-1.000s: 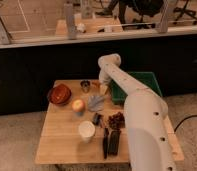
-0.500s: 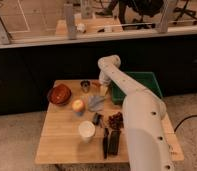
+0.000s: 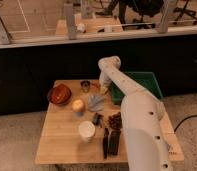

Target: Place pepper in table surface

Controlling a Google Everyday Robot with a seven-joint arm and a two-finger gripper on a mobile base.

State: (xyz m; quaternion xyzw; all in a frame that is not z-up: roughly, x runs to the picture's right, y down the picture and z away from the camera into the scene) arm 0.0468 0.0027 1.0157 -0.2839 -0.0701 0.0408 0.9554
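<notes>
Wooden table surface (image 3: 62, 142) stood cluttered; gripper (image 3: 103, 91) hung low beside the green bin (image 3: 144, 81), its grip impossible to tell.

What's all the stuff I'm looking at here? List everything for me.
table surface: one, light tan wood, centre
bowl: one, reddish-brown, table's far left
metal cup: one, dark, far edge, right of the bowl
apple: one, yellow-red, right of the bowl
cloth: one, grey-blue, right of the apple
white cup: one, white, near front
black items: a few, front, right of the white cup
bin: one, green, far right
pepper: one, orange-red, by the gripper
arm: one, white, from front right
gripper: one, at the bin's left edge
</notes>
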